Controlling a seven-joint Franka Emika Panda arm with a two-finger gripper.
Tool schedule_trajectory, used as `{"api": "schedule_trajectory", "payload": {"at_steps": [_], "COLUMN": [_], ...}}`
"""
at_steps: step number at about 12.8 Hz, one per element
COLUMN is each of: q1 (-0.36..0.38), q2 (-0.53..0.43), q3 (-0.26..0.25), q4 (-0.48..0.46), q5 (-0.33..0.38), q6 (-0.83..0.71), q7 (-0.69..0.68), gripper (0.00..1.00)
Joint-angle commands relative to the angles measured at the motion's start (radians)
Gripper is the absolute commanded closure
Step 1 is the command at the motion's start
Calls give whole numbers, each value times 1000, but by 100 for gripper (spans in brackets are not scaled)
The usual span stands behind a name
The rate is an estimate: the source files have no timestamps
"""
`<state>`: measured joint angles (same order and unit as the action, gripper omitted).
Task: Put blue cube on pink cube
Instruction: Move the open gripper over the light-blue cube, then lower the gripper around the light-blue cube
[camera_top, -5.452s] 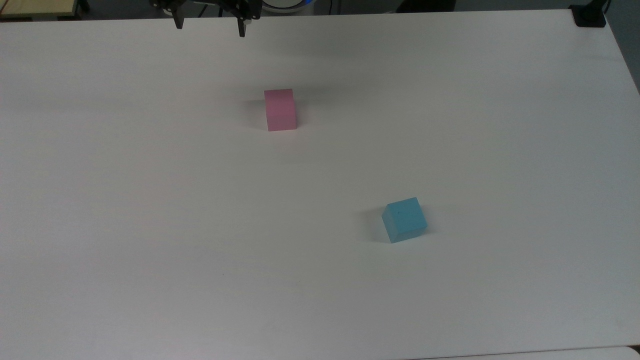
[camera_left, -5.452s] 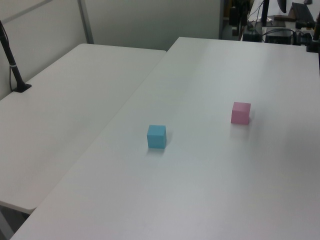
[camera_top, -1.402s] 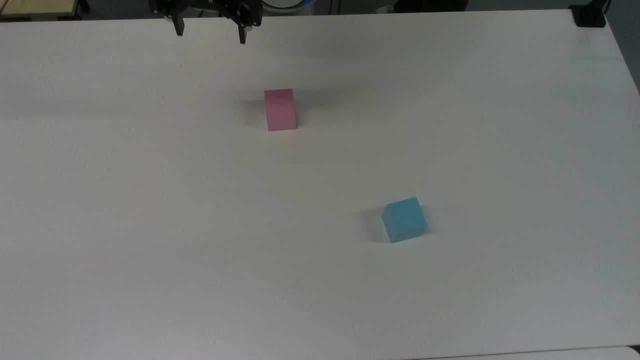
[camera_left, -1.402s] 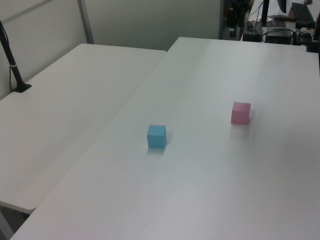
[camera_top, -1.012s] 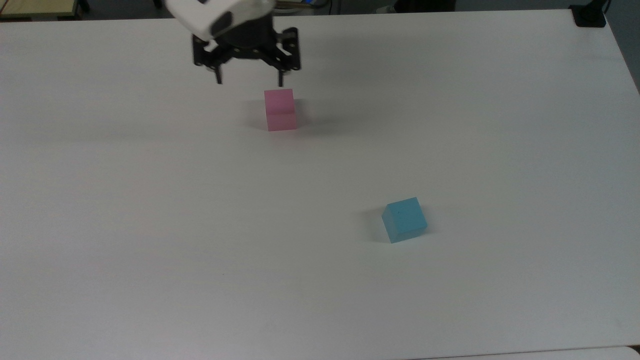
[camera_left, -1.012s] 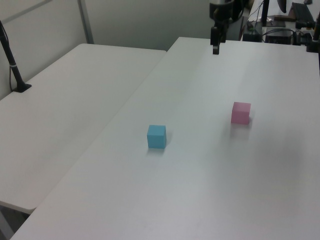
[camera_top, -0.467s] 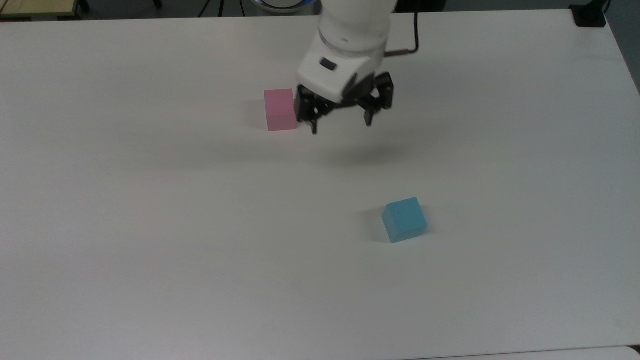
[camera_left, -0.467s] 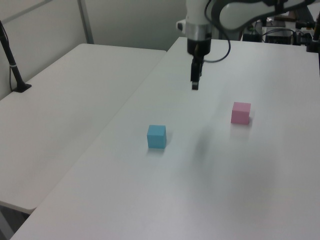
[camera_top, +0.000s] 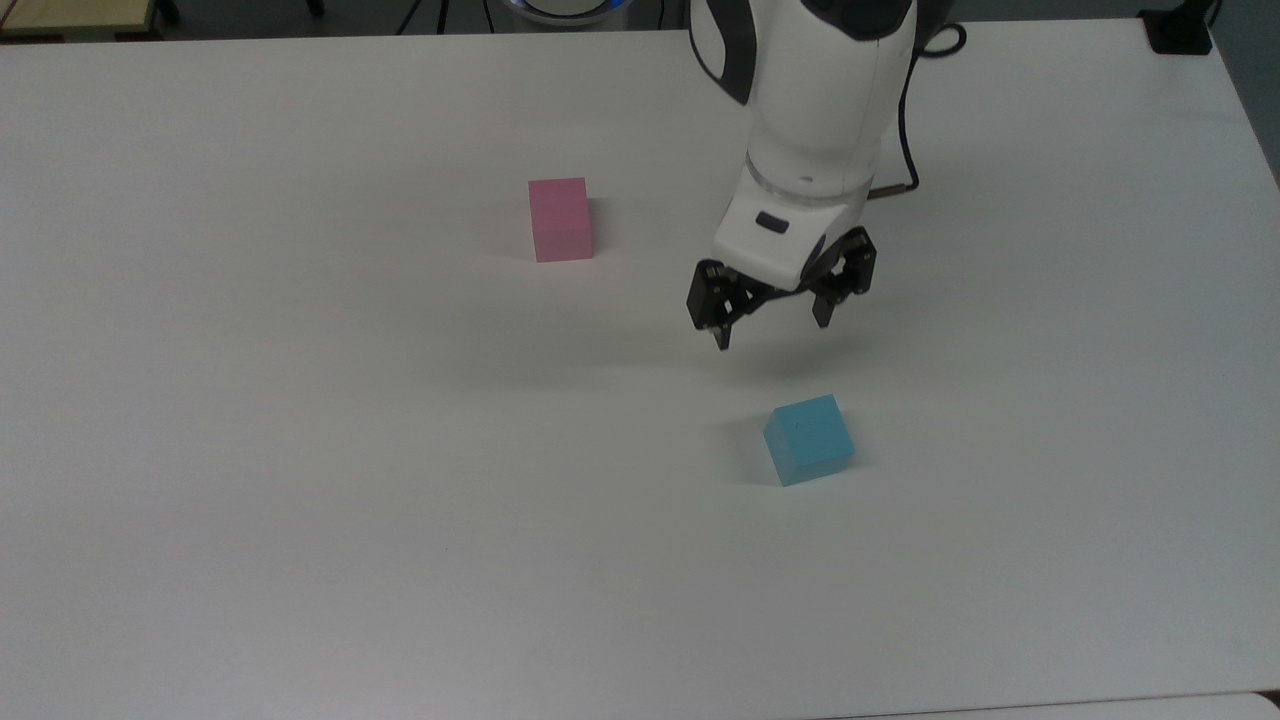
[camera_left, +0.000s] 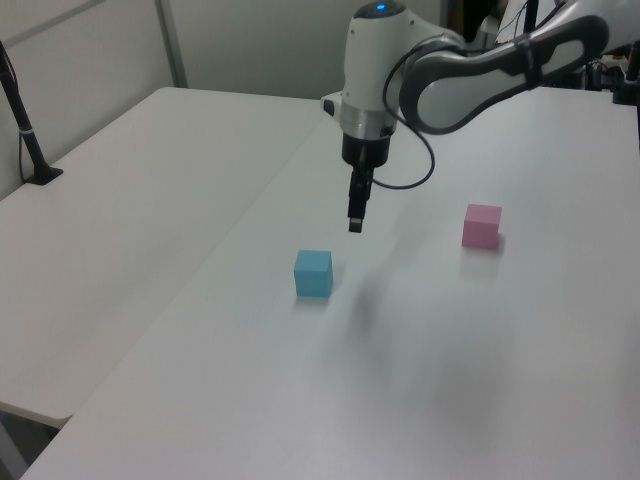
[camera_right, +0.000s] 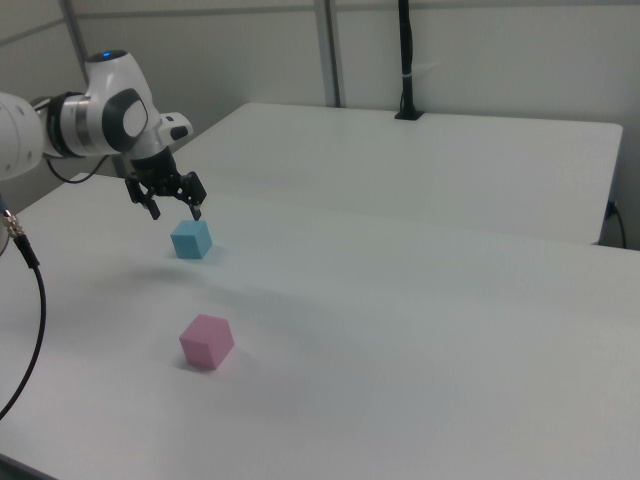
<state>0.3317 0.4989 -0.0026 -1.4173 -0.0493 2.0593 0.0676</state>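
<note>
Gripper (camera_top: 772, 338) hangs above the tabletop (camera_top: 300, 480), fingers spread wide, nothing between them. Top view puts it just up-frame of the blue cube (camera_top: 808, 440), not yet over it; left view has it to the cube's upper right and clearly higher, w/ air between fingertips and cube top. Right view: gripper (camera_right: 172, 211) sits just above and slightly to the right view's left of the blue cube (camera_right: 190, 239).

Blue cube rests flat on the tabletop, rotated a bit vs the table edges in the top view. Pink cube (camera_top: 560, 219) stands well apart from it, toward the top view's upper left; in the left view pink cube (camera_left: 481, 226) is off to the right of blue cube (camera_left: 313, 273), w/ the arm (camera_left: 470, 70) reaching in from the far right.

Step in hand, by my read: approach for the pick. Nothing grasped, stacking not started.

Next move prob calls for:
- shift gripper a little further so it centres over the blue cube
- turn wrist so fingers line up w/ two opposite faces, since the cube sits skewed
- descend straight, fingers either side, then close
- lift clear before carrying toward the pink cube

Risk: coming down off-centre could nudge or spin the cube rather than straddle it.
</note>
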Motion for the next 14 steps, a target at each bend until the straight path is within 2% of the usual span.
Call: {"api": "schedule_trajectory", "payload": {"at_steps": [1,4,6,14], "q1": [20,24,39,75], "q2": [70,142,191,248], "q3": [-16,-16,-20,-20], "q4": [38,76,124,158], "q5": [-30,-86,-86,-87], "q6": [100,176,179,214], "q7": [67,133,147,163], "gripper": [0,0,0,0]}}
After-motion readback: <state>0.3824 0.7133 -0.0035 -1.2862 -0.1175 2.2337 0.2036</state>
